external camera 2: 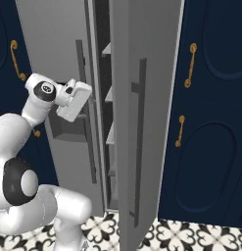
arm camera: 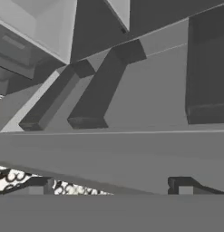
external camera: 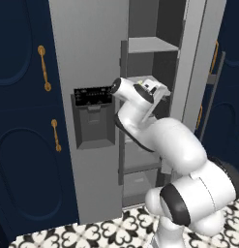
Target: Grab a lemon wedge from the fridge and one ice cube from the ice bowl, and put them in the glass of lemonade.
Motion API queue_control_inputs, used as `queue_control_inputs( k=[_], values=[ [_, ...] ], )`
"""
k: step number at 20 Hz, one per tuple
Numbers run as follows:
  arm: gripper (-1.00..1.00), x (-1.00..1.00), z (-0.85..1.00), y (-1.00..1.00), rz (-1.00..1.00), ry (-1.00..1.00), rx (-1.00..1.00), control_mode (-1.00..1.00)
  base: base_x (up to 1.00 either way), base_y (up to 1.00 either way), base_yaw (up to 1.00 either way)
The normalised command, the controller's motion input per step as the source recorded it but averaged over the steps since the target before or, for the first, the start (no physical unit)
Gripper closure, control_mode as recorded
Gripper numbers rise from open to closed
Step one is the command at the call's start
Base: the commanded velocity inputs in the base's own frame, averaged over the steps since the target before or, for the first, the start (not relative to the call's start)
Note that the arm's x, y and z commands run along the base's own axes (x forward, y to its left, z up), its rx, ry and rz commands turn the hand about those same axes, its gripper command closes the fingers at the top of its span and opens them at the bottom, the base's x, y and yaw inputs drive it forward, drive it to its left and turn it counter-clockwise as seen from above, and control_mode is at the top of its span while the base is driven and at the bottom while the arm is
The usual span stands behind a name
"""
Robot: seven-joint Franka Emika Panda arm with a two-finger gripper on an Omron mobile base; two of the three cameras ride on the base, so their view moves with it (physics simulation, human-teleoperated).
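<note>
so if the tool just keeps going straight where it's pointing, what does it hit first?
Probably the grey open door of the fridge. The tool, jaws wide apart, points at the open door, and that door's flat face lies straight ahead. Depth is unclear; no lemon wedge is visible in that line.

The arm [external camera: 174, 145] is showing as a chain of glossy white, rounded shells, bulging largest in the lower right of the left base view. Dark grey to black bands are ringing its joints, 1 wide band sitting at the lower right. In the right base view, a black round cap with a pale centre is marking the wrist joint at upper left, beside a boxy white hand housing.
</note>
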Motion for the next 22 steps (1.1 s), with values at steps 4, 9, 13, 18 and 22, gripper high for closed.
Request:
queue_control_inputs(
  k=[4,9,13,18,22],
  values=[
    [-1.0,0.67,-0.32,-0.26,0.0,0.0,-0.03,-1.0,0.0,0.0,0.0],
    [-1.0,0.39,-0.2,-0.37,0.0,0.0,0.0,-1.0,0.0,0.0,0.0],
    [-1.0,-0.21,0.0,-0.64,0.0,0.0,0.0,-1.0,0.0,0.0,0.0],
    [-1.0,-0.45,0.0,-0.86,-0.01,0.0,0.05,-1.0,0.0,0.0,0.0],
    [-1.0,-0.35,0.0,-0.89,-0.01,0.0,0.05,-1.0,0.0,0.0,0.0]
  ],
)
